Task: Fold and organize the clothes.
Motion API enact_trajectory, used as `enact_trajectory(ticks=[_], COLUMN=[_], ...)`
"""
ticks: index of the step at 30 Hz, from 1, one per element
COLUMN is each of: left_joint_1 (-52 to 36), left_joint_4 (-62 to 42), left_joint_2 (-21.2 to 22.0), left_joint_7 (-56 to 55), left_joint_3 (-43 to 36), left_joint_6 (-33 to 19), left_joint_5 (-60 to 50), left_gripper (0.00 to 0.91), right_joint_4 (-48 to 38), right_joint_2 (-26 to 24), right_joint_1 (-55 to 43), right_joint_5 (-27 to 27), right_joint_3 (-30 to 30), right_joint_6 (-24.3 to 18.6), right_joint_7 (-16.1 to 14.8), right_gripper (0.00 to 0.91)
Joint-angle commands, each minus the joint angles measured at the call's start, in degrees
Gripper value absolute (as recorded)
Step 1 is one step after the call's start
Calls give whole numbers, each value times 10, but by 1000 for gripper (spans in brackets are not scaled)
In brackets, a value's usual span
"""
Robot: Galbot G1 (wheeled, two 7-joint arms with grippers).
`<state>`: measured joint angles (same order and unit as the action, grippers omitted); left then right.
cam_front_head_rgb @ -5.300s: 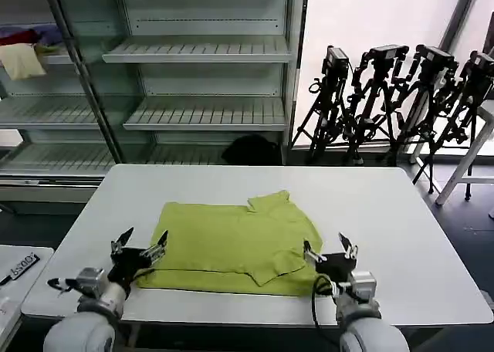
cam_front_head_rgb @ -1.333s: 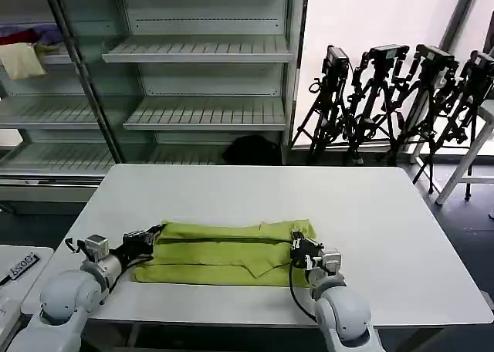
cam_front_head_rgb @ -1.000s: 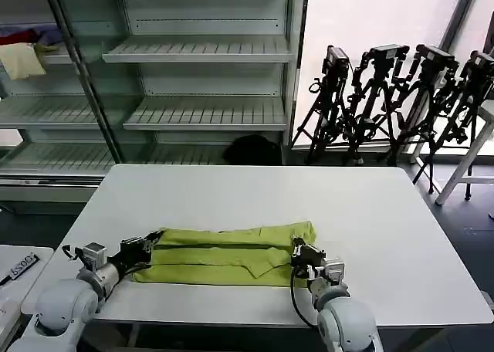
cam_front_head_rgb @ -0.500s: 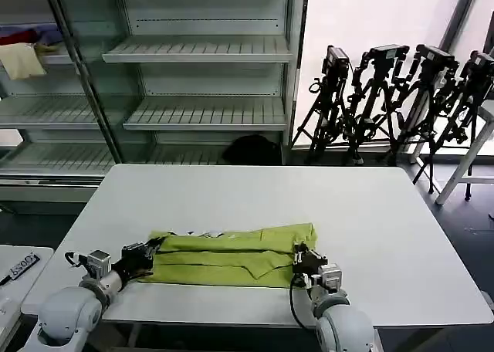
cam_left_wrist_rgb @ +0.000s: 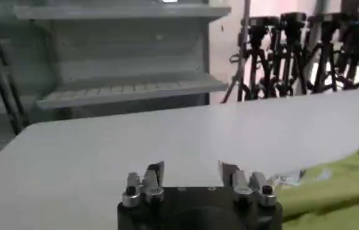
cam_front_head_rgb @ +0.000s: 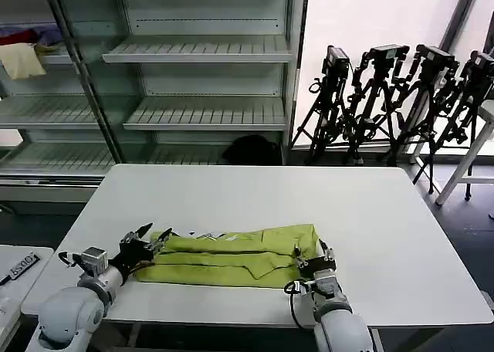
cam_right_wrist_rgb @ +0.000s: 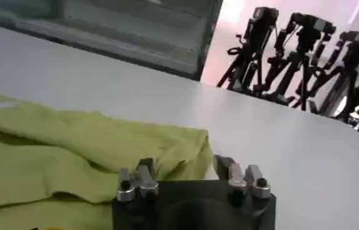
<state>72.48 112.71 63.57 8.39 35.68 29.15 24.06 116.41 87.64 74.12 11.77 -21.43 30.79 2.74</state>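
Both claws sit low at the near edge of the white table (cam_front_head_rgb: 386,213), each at one end of the lime T-shirt (cam_front_head_rgb: 231,252). Left gripper (cam_front_head_rgb: 151,238) has its fingers spread apart over bare tabletop, holding nothing, just beside the shirt's left end. Right gripper (cam_front_head_rgb: 313,251) is likewise released, fingers parted at the shirt's right end, the cloth lying to its left. Folded into a long narrow band, the shirt lies across the table's front part. Behind stand empty shelves (cam_front_head_rgb: 201,55) and black tripods (cam_front_head_rgb: 401,97).
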Motion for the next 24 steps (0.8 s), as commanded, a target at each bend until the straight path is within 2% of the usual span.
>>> enact_trajectory(ticks=[1,10,21,24], left_joint_1=[37,67,68,70], left_joint_4=[33,17,-3,-7], left_joint_2=[56,101,114,119], left_joint_7=[-108,-138,-147,-147], left_joint_3=[4,-10,-12,-12], left_joint_6=[-22,-30,-24,-25], left_joint_5=[-17,-32,-30,-27], left_gripper=[907,907,907,736], right_joint_4=[71,96,86,84], right_joint_2=[0,-23,-23,-22], right_joint_1=[-14,-52,-49,-47], right_joint_5=[-139,-215,-216,-214], right_joint_3=[-39,-109,-116,-117], right_joint_6=[-42,-7,-8,-10], right_joint_7=[12,8,-4,-6], right_gripper=[907,907,907,907])
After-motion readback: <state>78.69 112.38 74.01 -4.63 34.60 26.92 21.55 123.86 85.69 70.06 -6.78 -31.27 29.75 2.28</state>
